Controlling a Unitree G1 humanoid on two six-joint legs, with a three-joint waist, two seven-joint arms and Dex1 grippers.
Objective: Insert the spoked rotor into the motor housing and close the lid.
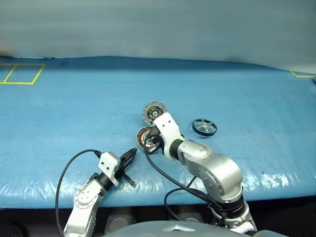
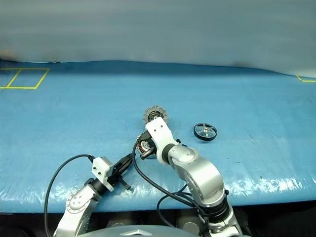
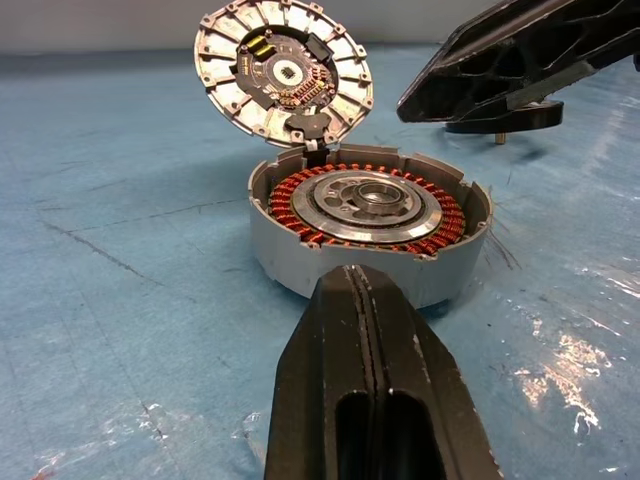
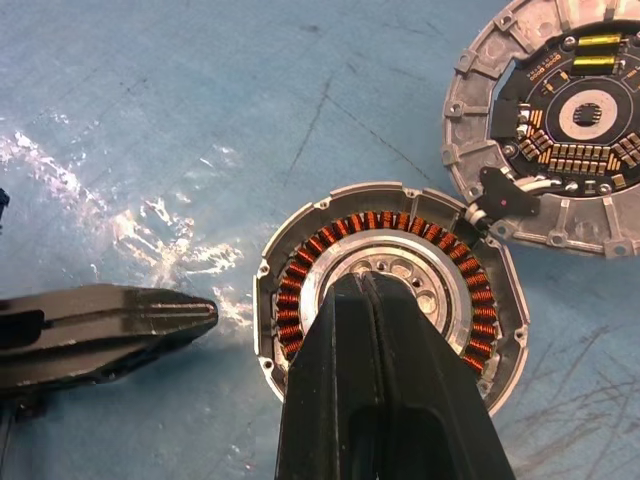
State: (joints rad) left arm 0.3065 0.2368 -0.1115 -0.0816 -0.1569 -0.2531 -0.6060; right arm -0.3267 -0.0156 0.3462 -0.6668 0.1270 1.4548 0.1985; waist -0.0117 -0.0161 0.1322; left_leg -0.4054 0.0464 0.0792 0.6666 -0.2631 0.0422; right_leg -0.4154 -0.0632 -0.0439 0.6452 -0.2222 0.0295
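Motor housing point(image 3: 368, 225): near tabletop point(image 1: 74, 108) middle, lid point(image 3: 283, 68) hinged open, upright.
Spoked rotor point(image 1: 204, 127): lying apart, rightward.
Right end effector point(image 4: 385, 300): fingers pressed together, angled down over housing.
Left end effector point(image 3: 362, 300): pressed together, level, just beside housing.

Open copper-wound motor housing point(image 3: 368, 232), lid point(image 3: 283, 70) hinged up, spoked rotor point(image 1: 204, 127) apart, rightward.

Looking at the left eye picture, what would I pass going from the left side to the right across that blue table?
Yellow tape square → left gripper, fingers shut → motor housing with its lid swung open behind it, the right gripper over the housing → spoked rotor → yellow tape corner.
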